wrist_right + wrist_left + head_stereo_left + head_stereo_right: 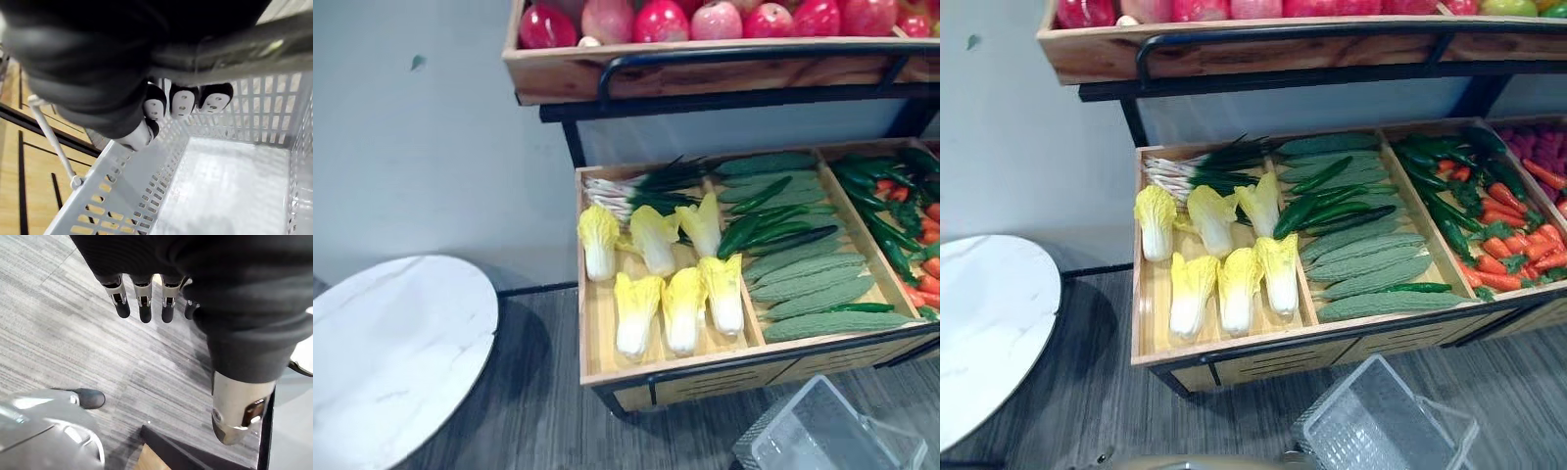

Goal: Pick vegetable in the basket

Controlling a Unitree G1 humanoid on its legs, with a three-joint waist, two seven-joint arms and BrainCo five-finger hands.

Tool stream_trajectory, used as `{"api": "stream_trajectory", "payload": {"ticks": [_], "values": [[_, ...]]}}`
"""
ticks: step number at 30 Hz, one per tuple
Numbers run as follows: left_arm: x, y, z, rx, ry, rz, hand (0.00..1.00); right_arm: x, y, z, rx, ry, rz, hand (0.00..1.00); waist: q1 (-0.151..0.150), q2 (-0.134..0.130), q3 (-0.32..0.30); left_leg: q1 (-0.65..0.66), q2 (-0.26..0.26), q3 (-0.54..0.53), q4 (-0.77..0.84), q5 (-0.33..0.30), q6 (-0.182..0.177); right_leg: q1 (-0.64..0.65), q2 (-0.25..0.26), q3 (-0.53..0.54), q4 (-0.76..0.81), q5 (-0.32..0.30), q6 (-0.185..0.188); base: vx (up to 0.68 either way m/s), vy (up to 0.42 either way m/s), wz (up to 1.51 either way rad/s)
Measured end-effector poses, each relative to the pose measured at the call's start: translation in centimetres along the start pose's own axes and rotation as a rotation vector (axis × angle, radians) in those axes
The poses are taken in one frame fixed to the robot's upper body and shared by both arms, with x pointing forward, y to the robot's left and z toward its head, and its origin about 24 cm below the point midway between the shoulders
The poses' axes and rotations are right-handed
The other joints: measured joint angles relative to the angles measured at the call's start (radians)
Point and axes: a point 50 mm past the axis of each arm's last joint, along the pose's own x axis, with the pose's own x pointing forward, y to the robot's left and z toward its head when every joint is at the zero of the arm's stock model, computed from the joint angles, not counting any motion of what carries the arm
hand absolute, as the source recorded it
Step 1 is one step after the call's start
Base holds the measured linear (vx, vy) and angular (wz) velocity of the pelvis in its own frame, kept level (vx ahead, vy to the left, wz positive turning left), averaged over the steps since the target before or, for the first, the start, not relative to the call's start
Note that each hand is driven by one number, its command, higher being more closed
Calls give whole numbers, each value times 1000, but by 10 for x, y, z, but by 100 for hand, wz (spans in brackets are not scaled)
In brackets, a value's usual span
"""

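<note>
Grey striped carpet floor (538, 411), pale wall behind, and a wooden produce stand (1151, 313) on a black frame. All the veg sits in its lower tray: yellow-white napa cabbages (683, 308) in the left compartment with green onions (626, 191) behind them, bumpy green gourds (808, 284) and dark green peppers (773, 230) in the middle, orange carrots (1518, 250) on the right. Red apples (661, 22) fill the shelf above. A round white marble tabletop (391, 352) stands off to the left.

The right hand (182, 102) has its fingers curled round the handle (254, 49) of a pale grey slotted plastic basket (1371, 421), held low in front of the stand. The left hand (145, 303) hangs over the carpet, fingers straight and apart.
</note>
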Motion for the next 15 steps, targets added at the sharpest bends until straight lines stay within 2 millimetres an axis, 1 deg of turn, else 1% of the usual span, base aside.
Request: {"api": "stream_trajectory", "payload": {"ticks": [3, 6, 9, 10, 11, 12, 13, 14, 15], "values": [[1, 7, 0, -44, 7, 30, 0, 2, -8, -4, -17, 25, -14, 100, 0, 22, -16, 29, -10, 17, -27, 9, 3, -4, 5, 11, 1, 1, 1, 178, 30, -22], [3, 15, 4, -119, 10, 84, 0, 4, -10, -3, -22, 32, -17, 100, 2, 25, -18, 52, -7, 15, -44, 9, 3, 8, 14, 14, 1, 1, 1, 106, -10, -5], [6, 24, 19, -284, -10, 193, 0, 5, -14, -7, 8, 54, -33, 100, -1, 18, -23, 59, -7, 8, -57, 9, 3, 13, 18, 15, 1, 1, 1, 47, -26, 8], [6, 29, 35, -327, -75, 241, 0, 4, -14, -12, 14, 73, -33, 100, -2, 15, -26, 58, -8, 6, -57, 9, 3, 14, 17, 15, 1, 0, 1, 41, -36, 4], [2, 35, 58, -333, -186, 277, 0, 2, -13, -18, 19, 90, -33, 100, 0, 9, -28, 58, -8, 2, -57, 9, 3, 14, 16, 14, 2, 0, 0, 28, -40, 5], [-1, 38, 70, -327, -246, 287, 0, 1, -13, -21, 19, 98, -34, 100, 2, 5, -28, 57, -8, 0, -57, 9, 3, 14, 16, 13, 4, 0, -1, -8, -41, 7], [-11, 39, 98, -307, -389, 307, 0, -1, -15, -26, 18, 107, -41, 100, 6, 0, -28, 58, -8, -4, -56, 9, 3, 13, 16, 11, 13, -3, -4, -21, -35, 8], [-26, 36, 126, -322, -532, 299, 0, -2, -17, -32, 13, 117, -47, 100, 17, -5, -30, 64, -8, -5, -56, 9, 3, 15, 15, 14, 21, -3, -3, -24, -29, 5], [-34, 33, 137, -328, -598, 292, 0, -3, -18, -35, 8, 123, -51, 100, 22, -6, -30, 68, -8, -5, -56, 9, 3, 16, 14, 15, 27, -3, -3, 0, 0, 0]]}}
